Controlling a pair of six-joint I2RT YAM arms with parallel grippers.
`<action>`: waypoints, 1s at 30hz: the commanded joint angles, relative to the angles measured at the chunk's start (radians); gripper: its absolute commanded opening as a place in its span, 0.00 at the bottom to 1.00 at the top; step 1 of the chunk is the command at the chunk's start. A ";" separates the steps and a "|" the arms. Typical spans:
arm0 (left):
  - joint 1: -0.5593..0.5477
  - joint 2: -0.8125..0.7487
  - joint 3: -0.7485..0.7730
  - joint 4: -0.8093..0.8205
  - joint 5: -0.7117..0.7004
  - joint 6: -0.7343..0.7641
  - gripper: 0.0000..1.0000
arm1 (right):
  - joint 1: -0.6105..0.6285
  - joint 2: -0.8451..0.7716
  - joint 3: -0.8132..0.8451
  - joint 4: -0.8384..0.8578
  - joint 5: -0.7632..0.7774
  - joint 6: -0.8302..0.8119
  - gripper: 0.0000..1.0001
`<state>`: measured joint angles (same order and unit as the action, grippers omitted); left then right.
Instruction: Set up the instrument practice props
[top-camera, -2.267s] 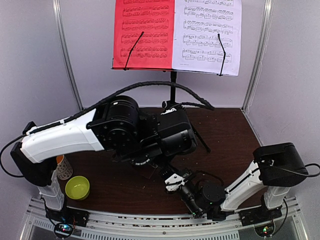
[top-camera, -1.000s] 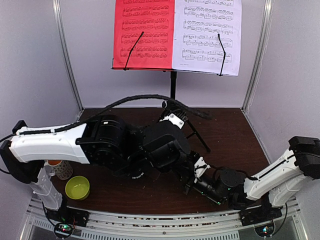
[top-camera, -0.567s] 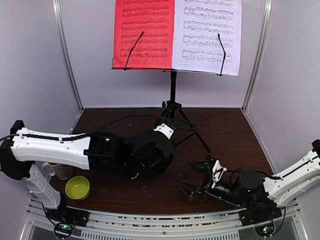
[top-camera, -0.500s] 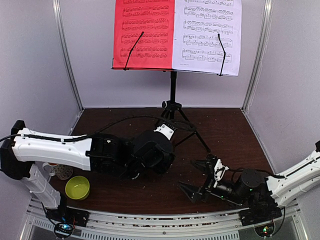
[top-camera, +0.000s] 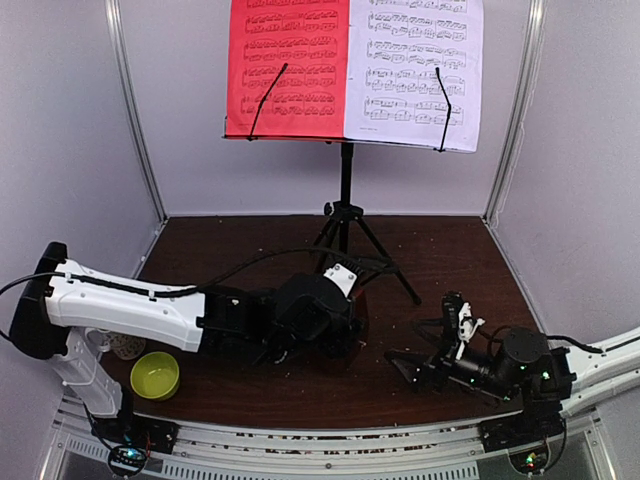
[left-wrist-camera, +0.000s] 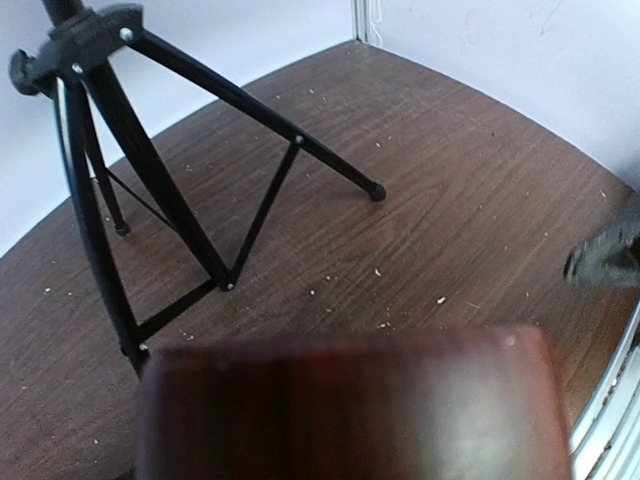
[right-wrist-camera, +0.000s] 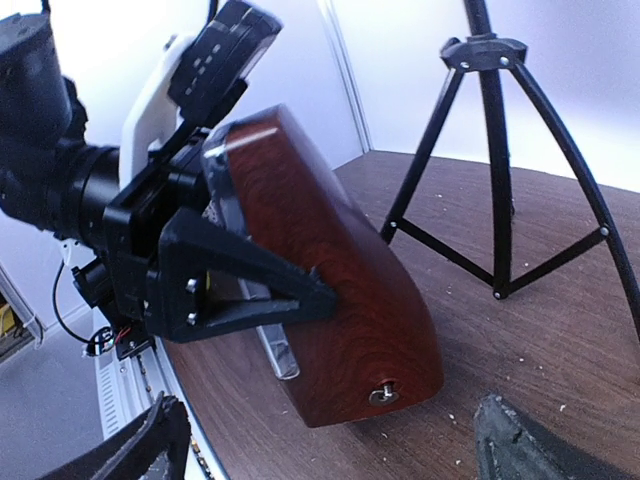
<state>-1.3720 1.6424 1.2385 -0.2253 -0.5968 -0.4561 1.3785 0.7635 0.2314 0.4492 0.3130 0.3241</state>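
Left tool (top-camera: 343, 325) clamps the dark-red metronome (right-wrist-camera: 330, 270), tilted low over the surface (top-camera: 450, 250), just in front of the music stand (top-camera: 346, 215) legs. Right tool (top-camera: 428, 340) wide open, empty, front-right of the stand.

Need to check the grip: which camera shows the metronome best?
Right wrist: the metronome shows nearly whole and sharp, clamped between the jaws of the left gripper. Left wrist gives only a blurred dark-red slab. From the top, the left arm hides most of it.
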 joint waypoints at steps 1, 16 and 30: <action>0.023 0.015 -0.005 0.177 0.023 0.027 0.28 | -0.066 -0.081 -0.011 -0.134 -0.008 0.140 0.99; 0.046 0.126 -0.001 0.206 0.088 0.043 0.36 | -0.302 -0.056 0.015 -0.169 -0.214 0.311 0.98; 0.064 0.098 -0.110 0.326 0.170 0.014 0.87 | -0.310 0.067 0.101 -0.127 -0.234 0.294 0.97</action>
<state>-1.3144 1.7912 1.1591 -0.0246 -0.4503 -0.4320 1.0744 0.8097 0.2691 0.2985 0.0856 0.6243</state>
